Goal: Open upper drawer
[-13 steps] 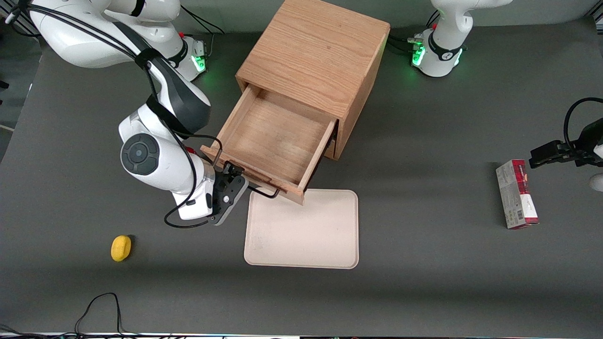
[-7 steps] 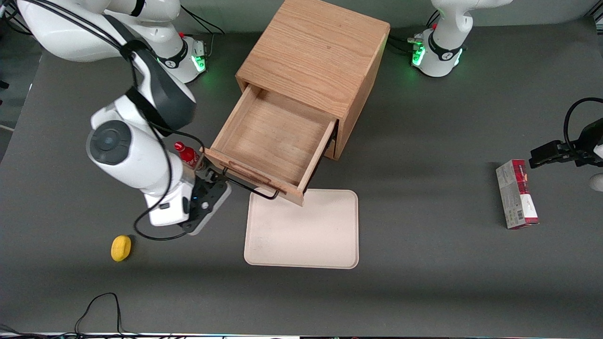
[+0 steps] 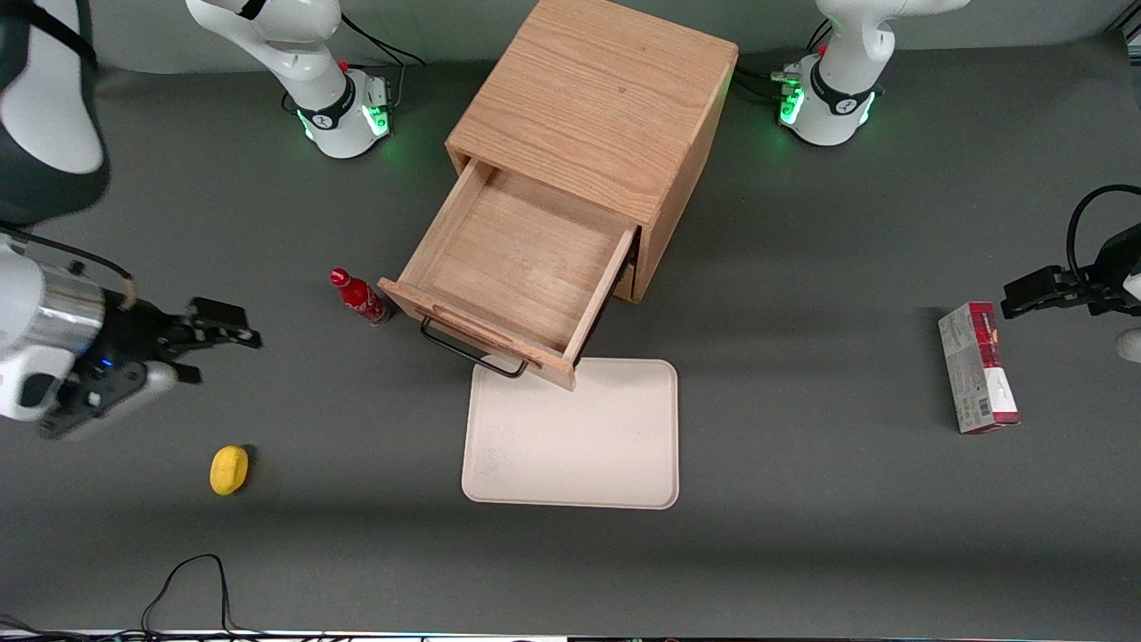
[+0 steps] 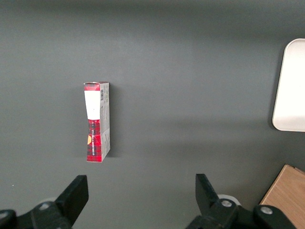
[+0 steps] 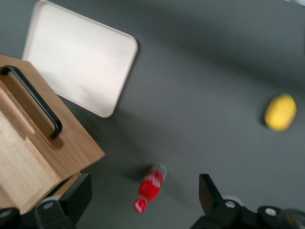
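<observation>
The upper drawer (image 3: 517, 267) of the oak cabinet (image 3: 597, 107) stands pulled far out, its plain wood inside bare. Its long black wire handle (image 3: 468, 349) faces the front camera and hangs over the tray's edge. The drawer front and handle (image 5: 35, 102) also show in the right wrist view. My gripper (image 3: 223, 343) is open and empty, high over the table toward the working arm's end, well away from the handle. Its fingers (image 5: 76, 195) stand wide apart.
A small red bottle (image 3: 358, 297) stands beside the drawer's corner and shows in the wrist view (image 5: 150, 187). A beige tray (image 3: 575, 437) lies in front of the drawer. A yellow lemon (image 3: 229, 469) lies nearer the front camera. A red box (image 3: 978, 366) lies toward the parked arm's end.
My gripper has let go of the handle and swung away from the drawer toward the working arm's end of the table, uncovering the red bottle. The drawer has stayed open.
</observation>
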You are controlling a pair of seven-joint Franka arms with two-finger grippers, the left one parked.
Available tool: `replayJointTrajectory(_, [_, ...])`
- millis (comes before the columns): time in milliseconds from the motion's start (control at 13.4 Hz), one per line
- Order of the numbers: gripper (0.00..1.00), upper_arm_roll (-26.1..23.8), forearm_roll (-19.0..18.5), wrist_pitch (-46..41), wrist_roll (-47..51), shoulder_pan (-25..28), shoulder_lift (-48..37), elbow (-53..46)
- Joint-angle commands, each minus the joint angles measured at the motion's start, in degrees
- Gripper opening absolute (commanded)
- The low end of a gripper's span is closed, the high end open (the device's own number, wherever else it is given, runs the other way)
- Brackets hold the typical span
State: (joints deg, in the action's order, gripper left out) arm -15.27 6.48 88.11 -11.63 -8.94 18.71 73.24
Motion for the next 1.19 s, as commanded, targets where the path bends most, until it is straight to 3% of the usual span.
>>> replayJointTrajectory(0, [1.0,2.4,-1.8,2.8,9.3,1.5,-15.9,18.2])
replayJointTrajectory(149, [1.0,2.3,-2.1,8.4,18.3,1.5,-26.4,29.5])
replayJointTrajectory(298, [1.0,1.8,-2.3,7.9,21.8,1.6,-31.7,33.5])
replayJointTrajectory(447, [1.0,2.0,-2.4,6.0,21.9,1.4,-31.2,32.9])
replayJointTrajectory(670, [1.0,1.9,-7.1,5.8,22.0,1.4,-28.6,30.5])
replayJointTrajectory(1117, [1.0,2.4,-7.2,5.3,21.9,1.3,-27.8,29.7])
